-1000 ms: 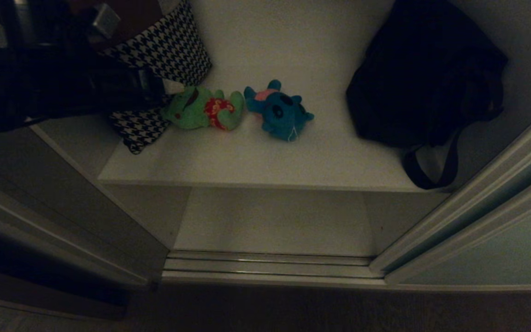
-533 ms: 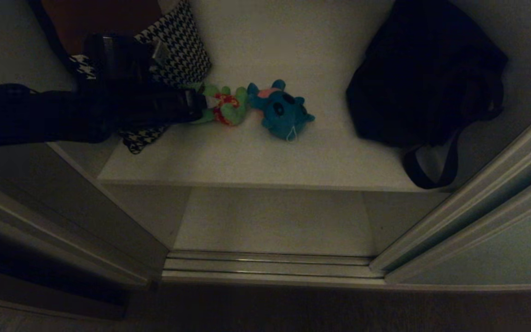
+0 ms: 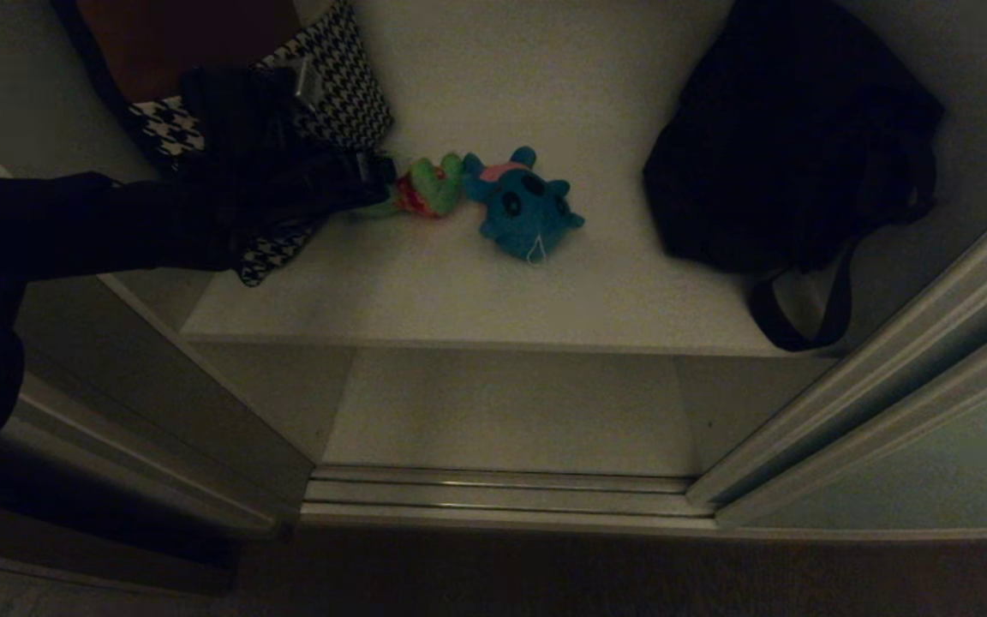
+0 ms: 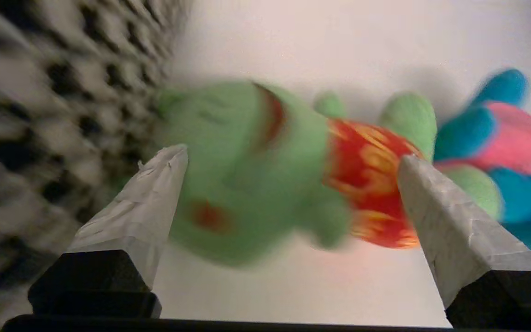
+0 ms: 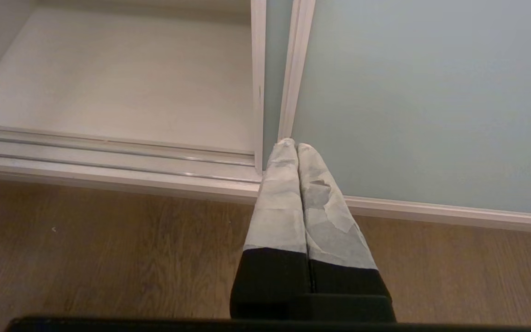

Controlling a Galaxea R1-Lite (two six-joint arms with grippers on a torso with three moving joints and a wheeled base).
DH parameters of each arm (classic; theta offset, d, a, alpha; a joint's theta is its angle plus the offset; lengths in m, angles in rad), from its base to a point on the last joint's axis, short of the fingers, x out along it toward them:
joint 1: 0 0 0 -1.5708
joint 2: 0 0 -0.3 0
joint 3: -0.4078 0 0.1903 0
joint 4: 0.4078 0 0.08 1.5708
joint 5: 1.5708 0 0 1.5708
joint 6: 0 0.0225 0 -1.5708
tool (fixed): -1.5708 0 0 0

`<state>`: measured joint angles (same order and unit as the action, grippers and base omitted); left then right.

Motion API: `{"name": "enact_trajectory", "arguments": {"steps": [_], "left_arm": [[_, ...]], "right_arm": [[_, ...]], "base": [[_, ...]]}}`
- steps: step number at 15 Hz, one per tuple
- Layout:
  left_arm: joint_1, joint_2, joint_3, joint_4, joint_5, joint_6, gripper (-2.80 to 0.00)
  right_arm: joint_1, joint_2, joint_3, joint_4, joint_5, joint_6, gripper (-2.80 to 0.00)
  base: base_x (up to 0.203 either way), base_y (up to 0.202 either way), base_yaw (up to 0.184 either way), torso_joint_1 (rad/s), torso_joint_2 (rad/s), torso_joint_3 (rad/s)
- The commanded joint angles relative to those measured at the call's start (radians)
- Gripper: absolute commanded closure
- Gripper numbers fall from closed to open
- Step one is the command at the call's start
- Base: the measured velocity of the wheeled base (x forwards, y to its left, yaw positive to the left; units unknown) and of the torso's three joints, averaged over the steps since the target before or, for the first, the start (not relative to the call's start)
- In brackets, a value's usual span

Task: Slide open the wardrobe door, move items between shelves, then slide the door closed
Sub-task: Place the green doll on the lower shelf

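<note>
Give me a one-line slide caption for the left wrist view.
Open left gripper straddles the green plush toy on the white shelf.

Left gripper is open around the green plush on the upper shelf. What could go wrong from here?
The green plush leans against the teal plush, so the open left gripper may catch or nudge both as it closes. The houndstooth bag sits close beside one fingertip and might snag. The right gripper hangs shut by the sliding door.
</note>
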<state>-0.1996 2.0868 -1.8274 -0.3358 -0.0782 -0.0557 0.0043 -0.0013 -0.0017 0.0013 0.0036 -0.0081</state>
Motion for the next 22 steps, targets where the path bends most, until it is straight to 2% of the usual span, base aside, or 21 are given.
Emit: {"name": "enact_trajectory", "arguments": {"steps": [1, 12, 13, 22], "left_arm": [[0.001, 0.008, 0.004, -0.011, 0.006, 0.03, -2.8], [-0.011, 0.105, -0.01, -0.063, 0.025, 0.045, -2.8], [-0.014, 0.107, -0.01, -0.062, 0.04, 0.041, 0.0], [-0.032, 0.077, -0.014, -0.07, 0.05, 0.03, 0.0]], "right_arm": [[0.0, 0.0, 0.0, 0.0, 0.0, 0.0, 0.0], [0.0, 0.0, 0.0, 0.0, 0.001, -0.001, 0.0], [0.0, 0.0, 0.0, 0.0, 0.001, 0.0, 0.0], [0.0, 0.0, 0.0, 0.0, 0.001, 0.0, 0.0]], "base": [[0.0, 0.0, 0.0, 0.0, 0.0, 0.0], [0.0, 0.0, 0.0, 0.0, 0.0, 0.0], [0.0, 0.0, 0.0, 0.0, 0.0, 0.0], [0.0, 0.0, 0.0, 0.0, 0.0, 0.0]]}}
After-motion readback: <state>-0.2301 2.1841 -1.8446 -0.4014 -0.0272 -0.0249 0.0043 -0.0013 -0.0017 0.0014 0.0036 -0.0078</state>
